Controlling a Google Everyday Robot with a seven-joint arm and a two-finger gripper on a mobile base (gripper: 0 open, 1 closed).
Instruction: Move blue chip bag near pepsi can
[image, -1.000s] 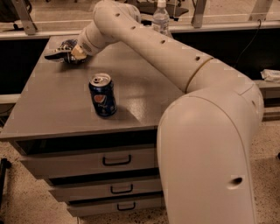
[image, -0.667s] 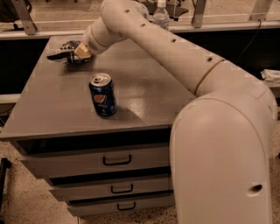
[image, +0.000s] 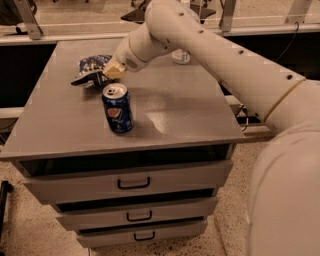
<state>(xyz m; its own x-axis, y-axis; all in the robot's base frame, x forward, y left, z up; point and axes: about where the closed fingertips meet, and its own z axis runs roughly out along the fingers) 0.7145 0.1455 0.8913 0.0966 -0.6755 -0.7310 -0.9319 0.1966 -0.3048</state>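
Gripper (image: 86, 80) position: over the far left part of the grey table top (image: 190, 115), at the end of the white arm (image: 215, 55) that reaches in from the right. Its fingers (image: 80, 81) are pressed onto the near edge of the blue chip bag (image: 93, 63), pinching it. The bag is held up, crumpled, behind and to the left of the pepsi can (image: 117, 109), close to it but not touching. The can stands upright near the front of the table, logo facing the camera. A clear bottle (image: 181, 56) stands toward the far edge, partly hidden behind the arm, well apart from the can. Below the table top are three drawers (image: 134, 183), each with a dark handle.
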